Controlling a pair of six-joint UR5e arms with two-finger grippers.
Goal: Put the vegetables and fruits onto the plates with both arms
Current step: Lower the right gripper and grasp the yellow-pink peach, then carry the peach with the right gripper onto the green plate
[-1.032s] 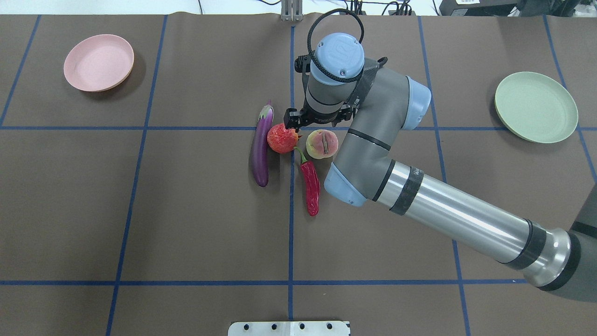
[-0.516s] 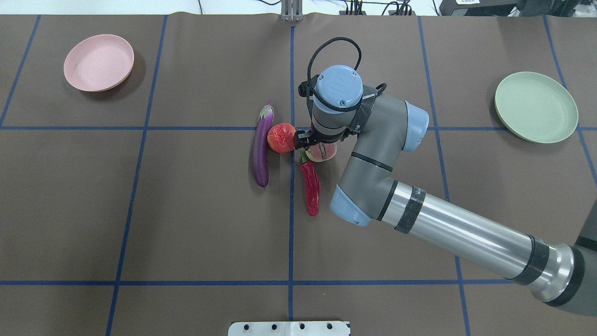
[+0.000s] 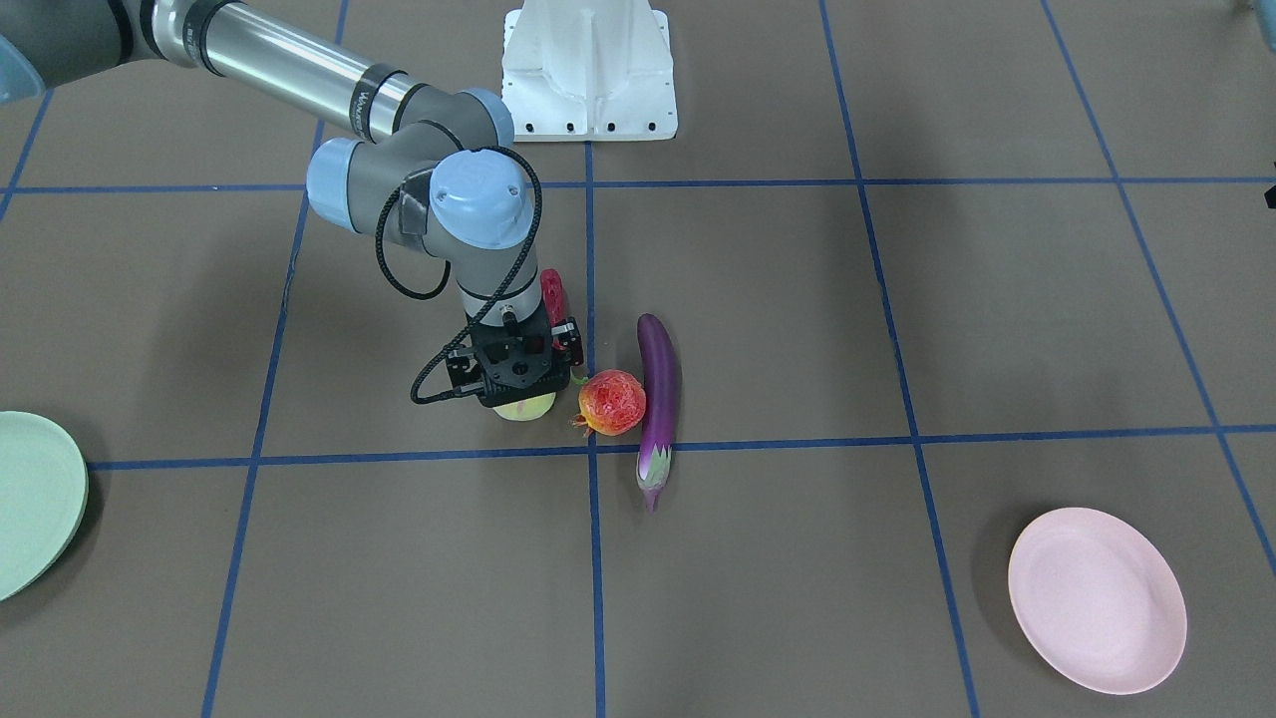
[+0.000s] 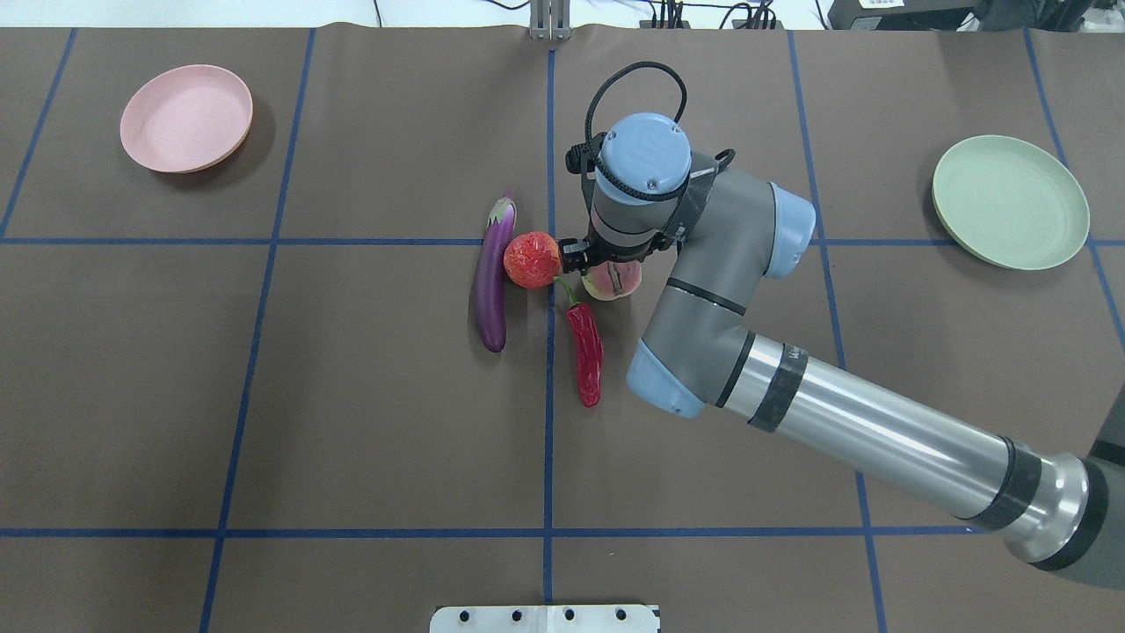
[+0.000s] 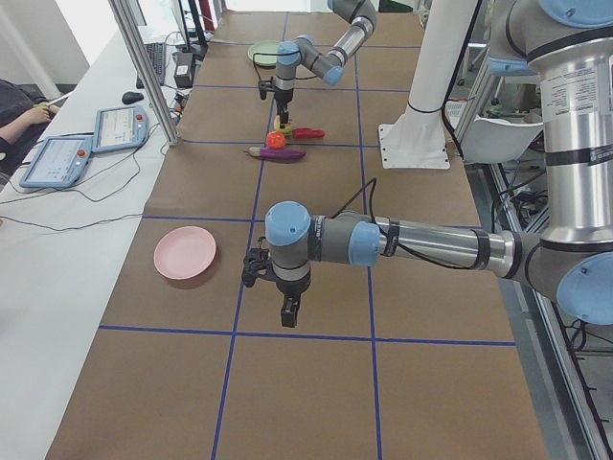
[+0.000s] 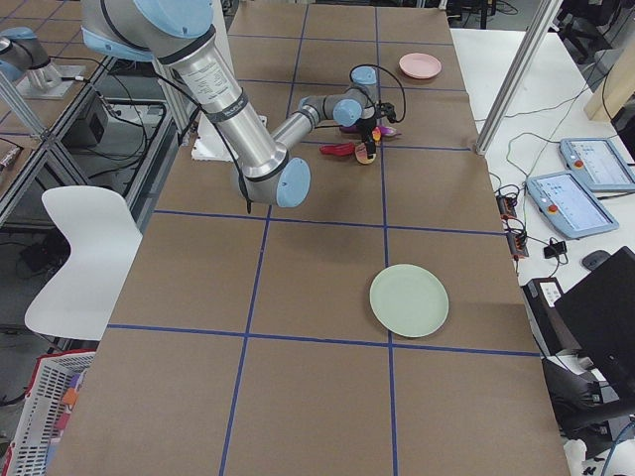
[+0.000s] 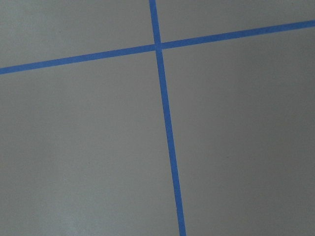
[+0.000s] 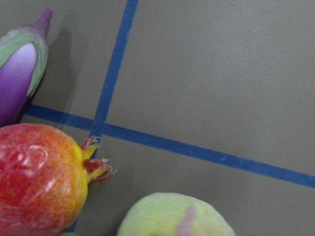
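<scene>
The peach [image 3: 525, 407] lies at mid-table, mostly under my right gripper [image 3: 520, 384]. The gripper points straight down over it and looks open, with one finger between the peach and the pomegranate [image 4: 530, 260]. The peach's top shows at the bottom edge of the right wrist view [image 8: 172, 216]. The purple eggplant [image 4: 492, 281] lies against the pomegranate's left side. The red chili [image 4: 586, 352] lies just in front of the peach. The pink plate [image 4: 186, 117] and the green plate [image 4: 1009, 200] are both empty. My left gripper [image 5: 287, 311] hangs over bare table near the pink plate; I cannot tell whether it is open or closed.
The four items lie packed close together around a crossing of blue tape lines. The white pedestal base [image 3: 588, 70] stands at the robot's side of the table. Tablets and cables [image 5: 86, 144] lie on the white bench beyond the far edge.
My right gripper has moved slightly down over the peach. The fruits, vegetables and plates have stayed in place.
</scene>
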